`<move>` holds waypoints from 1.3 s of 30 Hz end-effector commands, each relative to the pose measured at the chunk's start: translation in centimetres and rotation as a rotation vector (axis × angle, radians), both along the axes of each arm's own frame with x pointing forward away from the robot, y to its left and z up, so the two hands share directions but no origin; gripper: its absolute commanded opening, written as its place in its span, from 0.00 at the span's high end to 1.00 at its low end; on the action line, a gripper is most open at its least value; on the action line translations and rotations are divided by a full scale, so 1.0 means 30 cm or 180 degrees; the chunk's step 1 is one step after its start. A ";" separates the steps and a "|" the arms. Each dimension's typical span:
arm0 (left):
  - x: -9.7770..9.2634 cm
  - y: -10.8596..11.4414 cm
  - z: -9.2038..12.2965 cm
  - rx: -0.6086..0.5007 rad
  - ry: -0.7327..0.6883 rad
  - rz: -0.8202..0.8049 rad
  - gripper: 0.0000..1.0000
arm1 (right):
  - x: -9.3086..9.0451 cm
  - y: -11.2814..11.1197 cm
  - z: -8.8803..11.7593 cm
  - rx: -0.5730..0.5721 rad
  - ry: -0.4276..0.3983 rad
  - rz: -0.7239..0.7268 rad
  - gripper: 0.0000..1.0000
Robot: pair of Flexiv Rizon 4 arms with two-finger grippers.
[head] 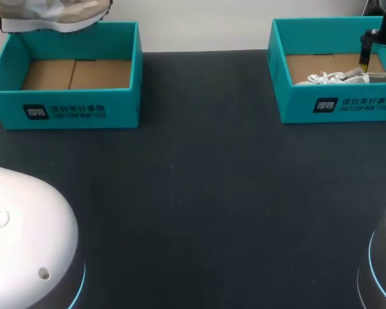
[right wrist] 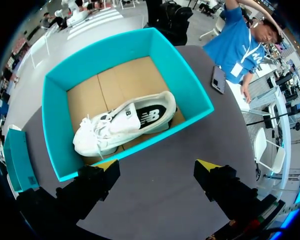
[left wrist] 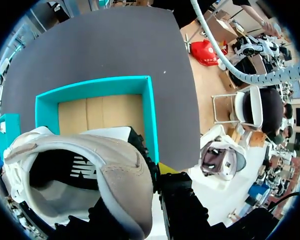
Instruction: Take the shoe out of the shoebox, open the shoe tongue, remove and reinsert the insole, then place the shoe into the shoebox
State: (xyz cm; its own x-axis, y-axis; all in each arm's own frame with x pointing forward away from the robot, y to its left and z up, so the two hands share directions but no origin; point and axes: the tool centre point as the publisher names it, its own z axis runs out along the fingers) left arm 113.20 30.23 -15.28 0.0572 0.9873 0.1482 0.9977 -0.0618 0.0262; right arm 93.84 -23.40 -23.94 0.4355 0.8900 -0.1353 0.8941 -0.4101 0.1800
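- Left hand (left wrist: 142,185) is clamped on the collar of the beige sneaker (head: 51,16) and holds it in the air over the far edge of the left shoebox (head: 64,106).
- That shoebox is at the far left of the worktop (head: 193,193), with only its cardboard floor showing.
- Dark insole (left wrist: 65,172) sits inside the held sneaker. The tongue is not clearly visible, so I can't tell if it is opened.
- Right hand (right wrist: 157,167) has its fingers wide apart and grips nothing. It hangs above the right shoebox (right wrist: 55,115), over its near wall.
- White sneaker (right wrist: 125,122) sits upright in the right shoebox, laces loose, untouched.
- Progress, as a judgement: the beige sneaker's take-out step looks done. Tongue and insole steps can't be confirmed, and putting it back is left.
- For the white sneaker nothing looks started, and the spread hand above it suggests a pick is next.
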 end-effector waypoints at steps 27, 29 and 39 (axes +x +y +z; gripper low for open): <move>-0.790 -0.530 0.150 0.0086 -0.0640 0.0206 1.00 | -0.003 0.001 -0.001 0.0002 -0.0010 -0.0002 0.00; -0.830 -0.560 0.156 0.0047 -0.0591 0.0167 1.00 | -0.003 0.001 -0.001 0.0002 -0.0010 -0.0002 0.00; -1.012 -0.734 0.166 -0.0045 -0.0563 -0.0070 1.00 | -0.003 0.001 -0.001 0.0002 -0.0010 -0.0002 0.00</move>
